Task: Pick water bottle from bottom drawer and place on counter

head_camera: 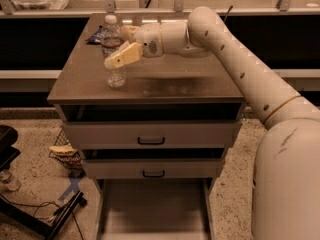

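Observation:
The water bottle (114, 74) stands upright on the counter (165, 84) near its left side, with its white cap at the top. My gripper (116, 46) reaches in from the right and sits around the bottle's middle, crossing in front of it. The bottom drawer (155, 209) is pulled out below, and its pale grey floor shows nothing on it.
A dark blue packet (94, 35) lies on the counter behind the bottle. The two upper drawers (150, 134) with black handles stand slightly ajar. A wire basket (65, 151) and a black stand (30, 214) are on the floor to the left. My arm (240, 69) spans the counter's right side.

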Controlling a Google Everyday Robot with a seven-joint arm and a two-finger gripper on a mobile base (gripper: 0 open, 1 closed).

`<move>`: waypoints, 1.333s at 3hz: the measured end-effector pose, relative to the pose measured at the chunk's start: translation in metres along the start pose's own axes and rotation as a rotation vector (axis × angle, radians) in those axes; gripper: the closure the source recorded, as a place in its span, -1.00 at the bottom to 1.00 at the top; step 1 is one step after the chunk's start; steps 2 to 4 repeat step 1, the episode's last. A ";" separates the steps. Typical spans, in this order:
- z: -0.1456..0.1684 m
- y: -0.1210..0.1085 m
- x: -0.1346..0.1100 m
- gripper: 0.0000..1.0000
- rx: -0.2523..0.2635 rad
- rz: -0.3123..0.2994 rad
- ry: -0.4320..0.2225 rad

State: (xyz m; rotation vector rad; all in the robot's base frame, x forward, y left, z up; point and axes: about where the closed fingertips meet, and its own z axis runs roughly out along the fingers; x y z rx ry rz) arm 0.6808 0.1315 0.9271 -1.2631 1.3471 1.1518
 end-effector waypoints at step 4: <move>0.000 0.000 0.000 -1.00 0.000 0.000 0.000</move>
